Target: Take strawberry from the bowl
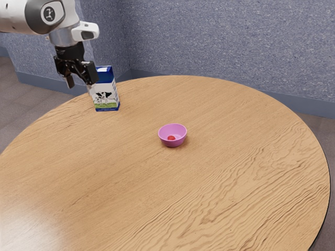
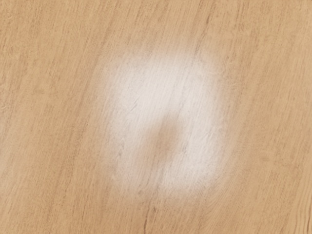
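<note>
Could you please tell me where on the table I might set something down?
On the wooden table, bare wood shows from the pink bowl to the rim at the exterior view's right, and from the bowl to that view's lower edge. Tighter: by the milk carton, which the claw partly overlaps in view.

No words, brand names or numbers can be read. The carton (image 1: 106, 88) bears a printed label: a black-and-white cow (image 1: 104, 96) on a white ground, over a green strip (image 1: 107, 105), with blue (image 1: 106, 78) along the upper part and a thin blue band at the foot. Any lettering on it is too small to make out. Up from the carton, toward the exterior view's left, the arm (image 1: 14, 19) carries a round emblem (image 1: 49, 14): a dark figure on a pale disc, its meaning unclear at this size.
</note>
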Tool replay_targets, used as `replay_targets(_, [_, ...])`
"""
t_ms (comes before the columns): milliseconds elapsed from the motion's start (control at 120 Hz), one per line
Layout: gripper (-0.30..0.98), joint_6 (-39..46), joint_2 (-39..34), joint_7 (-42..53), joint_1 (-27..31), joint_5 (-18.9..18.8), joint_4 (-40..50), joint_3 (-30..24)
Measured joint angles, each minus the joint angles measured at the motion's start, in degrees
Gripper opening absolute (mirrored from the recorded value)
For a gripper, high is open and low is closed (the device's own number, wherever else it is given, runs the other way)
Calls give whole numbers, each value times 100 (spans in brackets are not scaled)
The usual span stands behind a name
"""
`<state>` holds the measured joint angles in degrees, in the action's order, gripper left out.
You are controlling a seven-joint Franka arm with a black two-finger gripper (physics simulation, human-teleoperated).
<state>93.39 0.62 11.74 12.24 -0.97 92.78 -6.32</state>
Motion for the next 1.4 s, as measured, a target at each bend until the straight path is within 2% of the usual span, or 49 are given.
replay_targets(225, [69,18,141,53,-103,19,-132,-39])
replay_targets(425, [68,-105,2169,99,-631,-138,-2418,-455])
replay_targets(575, [69,-186,2966,80,-671,-249,-2967,-508])
replay_targets(683, [69,-217,3792,131,-893,-387,-3766,-503])
replay_targets(767, [65,-230,4155,179,-955,-472,-3971,-490])
replay_targets(875, [44,-36,4439,383,-948,-675,-4199,-499])
replay_targets(992, [31,224,4924,619,-952,-755,-4509,-529])
replay_targets(1092, [30,442,5337,786,-972,-769,-4762,-606])
replay_targets(1400, [35,1317,5806,1174,-904,-658,-4836,-702])
